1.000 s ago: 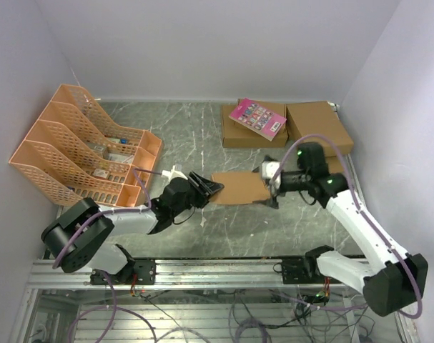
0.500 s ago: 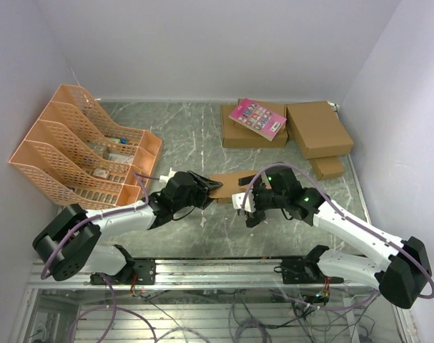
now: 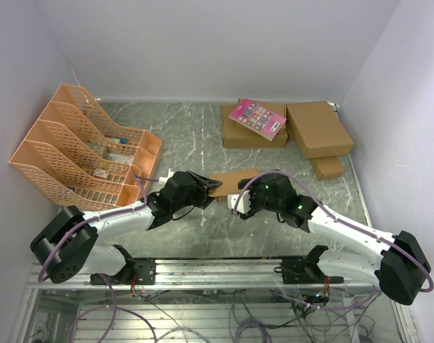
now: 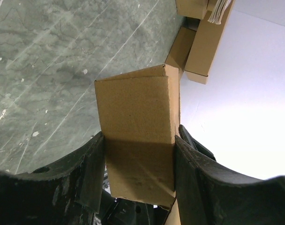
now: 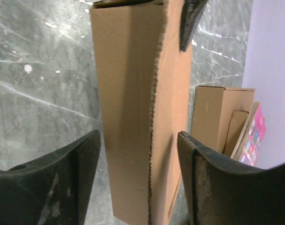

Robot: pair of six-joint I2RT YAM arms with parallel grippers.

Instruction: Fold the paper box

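Observation:
The paper box is a small oblong of plain brown cardboard at the middle of the table. My left gripper is shut on its left end. In the left wrist view both fingers press the sides of the paper box, with the left gripper around it. My right gripper is at the box's near side. In the right wrist view the paper box stands between the open jaws of the right gripper, with hardly a gap showing on either side. Its serrated edge faces the camera.
An orange file rack fills the left side. At the back right lie a wider brown box bearing a pink booklet, another wide brown box and a much smaller brown box. Walls close in on three sides.
My right arm swung from the box's right end to its near side, and its jaws have narrowed around the box. The left gripper kept its hold as that arm stretched out.

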